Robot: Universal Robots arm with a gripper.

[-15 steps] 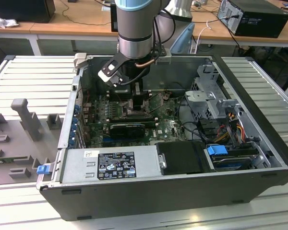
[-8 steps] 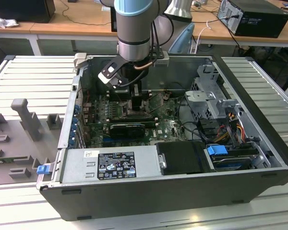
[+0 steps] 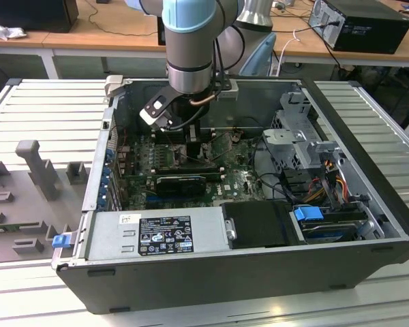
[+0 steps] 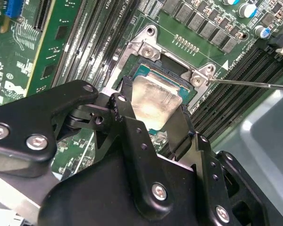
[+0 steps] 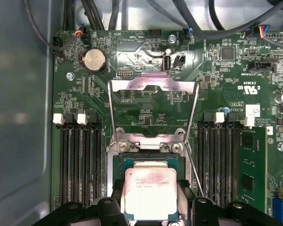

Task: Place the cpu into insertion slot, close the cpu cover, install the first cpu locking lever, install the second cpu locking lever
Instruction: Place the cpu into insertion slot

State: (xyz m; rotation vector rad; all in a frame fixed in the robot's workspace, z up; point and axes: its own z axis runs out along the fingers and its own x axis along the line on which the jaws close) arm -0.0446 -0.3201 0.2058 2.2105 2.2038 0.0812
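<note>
Exterior view high over the open case [image 3: 259, 272], both wrist views close — sharing the cpu [image 4: 153, 101] [image 5: 148, 193]

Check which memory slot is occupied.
The one farthest from the coin cell: a green module stands in it; the other black slots are empty.

The flat square metal chip [image 5: 147, 193] is finished in silvery grey. The flat circuit board [image 5: 141, 101] is coloured green and is striped by long black plastic slots [image 5: 80, 160]. The thin metal cover frame [image 5: 153, 84] is finished in bright silver.
</note>
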